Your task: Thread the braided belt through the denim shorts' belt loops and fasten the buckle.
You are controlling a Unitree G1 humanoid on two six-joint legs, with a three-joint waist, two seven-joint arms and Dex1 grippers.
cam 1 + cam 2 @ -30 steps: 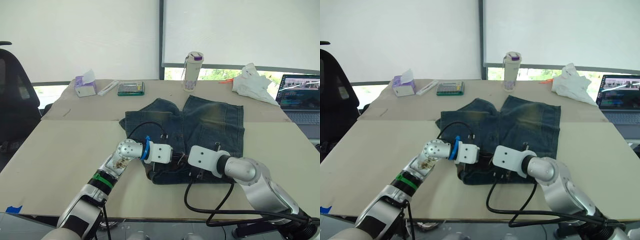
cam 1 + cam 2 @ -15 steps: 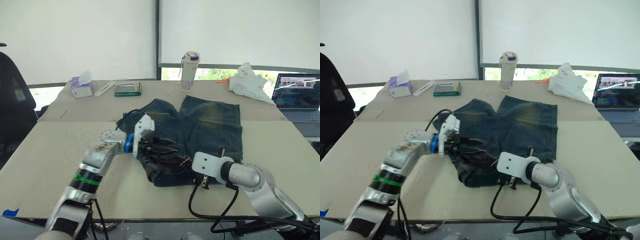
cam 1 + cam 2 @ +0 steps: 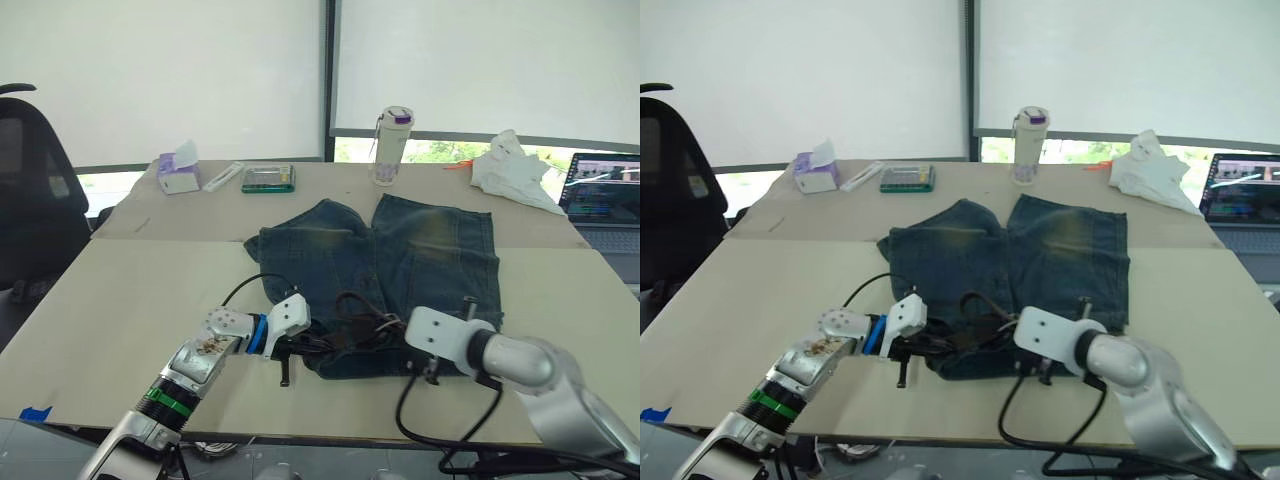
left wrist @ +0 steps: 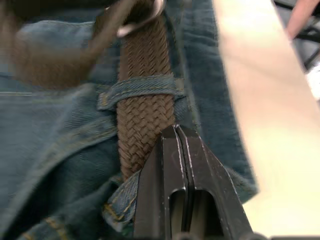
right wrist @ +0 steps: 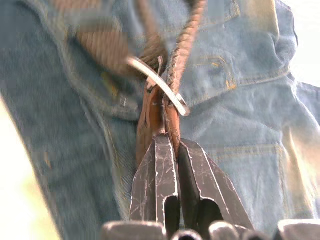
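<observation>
Nearest you, at the front edge of the surface (image 3: 120,300), your left end effector (image 4: 175,137) has its fingers pressed together with the tips against the braided belt (image 4: 145,100), just short of one of the belt loops (image 4: 142,90), which already has the strap running under it. Your right end effector (image 5: 167,145) pinches the leather end of the belt right at the buckle (image 5: 159,85) (so the right arm is the nearer one for fastening).

In the head view the belt lies along the waistband, long axis from 9 to 3 o'clock between the two end effectors, with loose loops bunched at the middle. The denim shorts (image 3: 400,250) stretch away toward 12 o'clock. Open room lies at 9 and 3; a bottle (image 3: 392,145) stands far off.
</observation>
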